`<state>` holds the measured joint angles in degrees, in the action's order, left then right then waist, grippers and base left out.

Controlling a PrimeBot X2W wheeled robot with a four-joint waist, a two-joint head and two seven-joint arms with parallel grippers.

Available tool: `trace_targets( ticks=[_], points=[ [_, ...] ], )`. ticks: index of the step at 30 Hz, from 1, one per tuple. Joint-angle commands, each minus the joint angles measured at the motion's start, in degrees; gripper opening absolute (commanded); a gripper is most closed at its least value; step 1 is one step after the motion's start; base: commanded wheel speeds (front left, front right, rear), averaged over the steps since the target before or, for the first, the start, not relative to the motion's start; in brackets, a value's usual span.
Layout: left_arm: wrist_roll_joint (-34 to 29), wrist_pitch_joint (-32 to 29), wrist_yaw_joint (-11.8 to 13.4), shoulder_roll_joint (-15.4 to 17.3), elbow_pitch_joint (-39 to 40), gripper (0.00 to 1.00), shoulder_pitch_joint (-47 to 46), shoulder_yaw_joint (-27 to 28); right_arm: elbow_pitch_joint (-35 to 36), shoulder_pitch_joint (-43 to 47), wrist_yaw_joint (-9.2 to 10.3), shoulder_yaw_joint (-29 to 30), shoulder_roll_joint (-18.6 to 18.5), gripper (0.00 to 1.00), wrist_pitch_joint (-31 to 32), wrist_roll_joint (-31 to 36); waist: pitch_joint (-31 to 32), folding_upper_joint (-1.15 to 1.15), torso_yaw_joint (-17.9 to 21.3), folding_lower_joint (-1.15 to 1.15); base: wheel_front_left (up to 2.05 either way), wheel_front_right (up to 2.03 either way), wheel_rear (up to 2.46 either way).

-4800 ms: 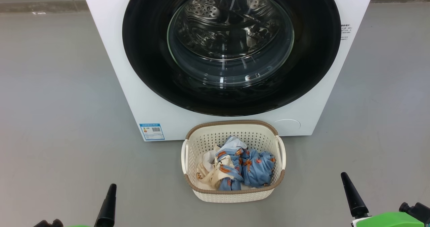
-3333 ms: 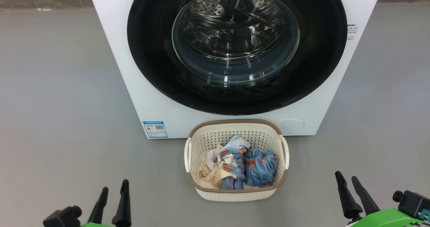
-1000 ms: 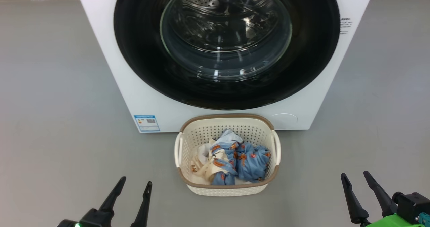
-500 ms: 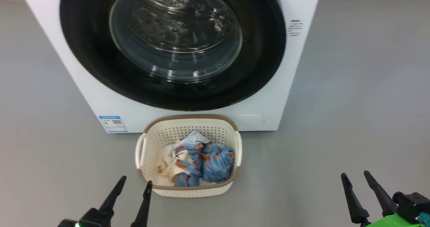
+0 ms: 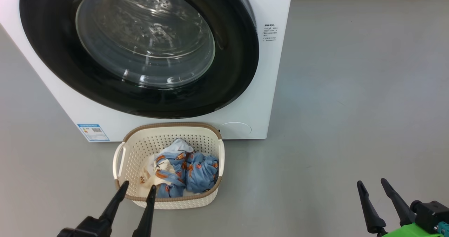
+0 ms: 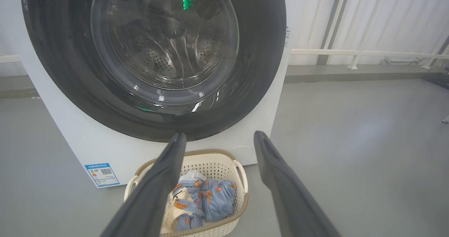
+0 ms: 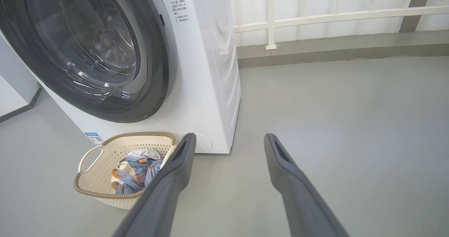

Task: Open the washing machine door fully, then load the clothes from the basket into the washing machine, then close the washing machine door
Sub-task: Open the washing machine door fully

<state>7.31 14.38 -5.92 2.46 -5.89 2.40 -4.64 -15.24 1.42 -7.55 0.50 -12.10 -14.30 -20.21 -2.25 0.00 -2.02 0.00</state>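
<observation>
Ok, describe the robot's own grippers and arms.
The left gripper and right gripper each have two long, dark, tapering fingers ending in blunt points. Behind the right one sits a bright green housing with a black knobbed block and a small teal part.

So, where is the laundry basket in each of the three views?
Head view: laundry basket lower left of centre.
Left wrist view: laundry basket at bottom, left of centre.
Right wrist view: laundry basket lower left.
Shared landmark: blue label sticker, just left of the basket's far end.
</observation>
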Motion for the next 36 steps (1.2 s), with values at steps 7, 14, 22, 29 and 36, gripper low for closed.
trace_targets(
  ticks=[7,14,22,29,36],
  points=[
    [0.41,0.62,-0.68,0.42,1.76,1.0,-0.79,2.11,1.34,-0.79,0.06,-1.42,-0.73,1.0,-0.7,0.39,0.24,0.0,-0.22,0.0,0.03,0.03,-0.06],
    [1.21,0.62,-0.62,0.42,2.14,1.0,-0.67,1.13,2.85,-2.73,0.06,-2.52,-0.38,0.12,-0.7,-2.96,-0.01,0.0,-0.49,0.0,0.0,0.0,0.0],
    [2.75,0.62,0.7,0.42,3.03,1.0,-1.07,-0.36,6.64,-10.79,0.06,-4.11,-0.31,0.0,-0.7,-7.87,-1.19,0.0,-0.33,0.0,0.0,0.0,0.0],
    [3.24,0.62,0.87,0.42,3.07,1.0,-2.94,-1.95,7.36,-21.76,0.06,-3.54,0.43,0.0,-0.7,-14.39,-3.47,0.0,-1.14,0.0,0.0,0.0,0.0],
    [4.25,0.62,1.42,0.42,3.21,1.0,-5.65,-4.16,4.93,-31.95,0.06,-3.38,-1.44,0.0,-0.7,-21.02,-6.22,0.0,-3.68,0.0,0.0,0.0,0.0]
  ],
)
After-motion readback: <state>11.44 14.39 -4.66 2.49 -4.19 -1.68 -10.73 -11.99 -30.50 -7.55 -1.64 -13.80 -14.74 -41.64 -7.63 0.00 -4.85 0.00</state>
